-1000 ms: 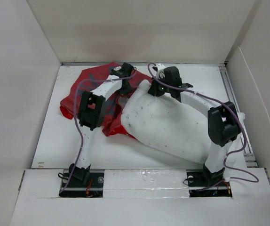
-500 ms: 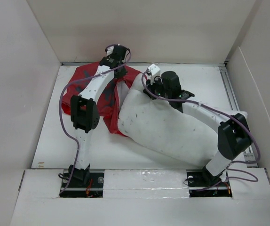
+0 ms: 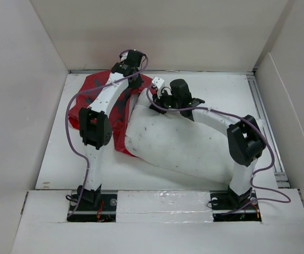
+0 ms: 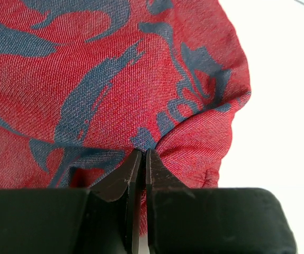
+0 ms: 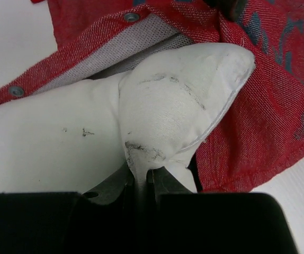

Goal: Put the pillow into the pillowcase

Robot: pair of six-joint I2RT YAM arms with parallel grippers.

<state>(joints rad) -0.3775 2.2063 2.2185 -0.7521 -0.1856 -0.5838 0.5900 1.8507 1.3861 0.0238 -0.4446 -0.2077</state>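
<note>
The white pillow (image 3: 181, 143) with dark specks lies across the table middle, its far left corner at the pillowcase mouth. The red pillowcase (image 3: 91, 95) with grey-blue marks lies crumpled at the far left. My left gripper (image 3: 132, 71) is shut on a pinch of the pillowcase (image 4: 115, 90) and holds it raised at the back. My right gripper (image 3: 157, 98) is shut on the pillow's corner (image 5: 178, 111). In the right wrist view that corner sits in the open mouth of the pillowcase (image 5: 258, 121), whose snap-studded hem (image 5: 88, 45) runs behind the pillow.
White walls enclose the table on three sides. A metal rail (image 3: 263, 111) runs along the right edge. The arm bases (image 3: 91, 198) stand at the near edge. Bare table (image 3: 226, 87) shows at the far right and near left.
My left gripper lifted the pillowcase edge toward the back wall. My right gripper dragged the pillow's corner left, toward the pillowcase mouth, and the pillow shifted left with it.
</note>
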